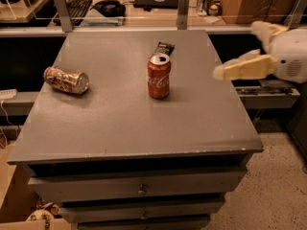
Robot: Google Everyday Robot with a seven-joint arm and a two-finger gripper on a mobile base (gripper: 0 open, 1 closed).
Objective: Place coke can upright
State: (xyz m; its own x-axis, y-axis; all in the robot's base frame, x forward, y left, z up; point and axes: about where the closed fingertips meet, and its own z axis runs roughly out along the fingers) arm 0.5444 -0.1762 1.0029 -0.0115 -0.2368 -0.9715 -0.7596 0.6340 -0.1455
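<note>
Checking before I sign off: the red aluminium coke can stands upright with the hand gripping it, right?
No. In the camera view the red aluminium coke can stands upright, but the hand is open and apart from it, off toward the picture's right.

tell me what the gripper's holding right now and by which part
Nothing. The gripper is open and empty by the right edge of the table, apart from the coke can standing upright mid-table.
</note>
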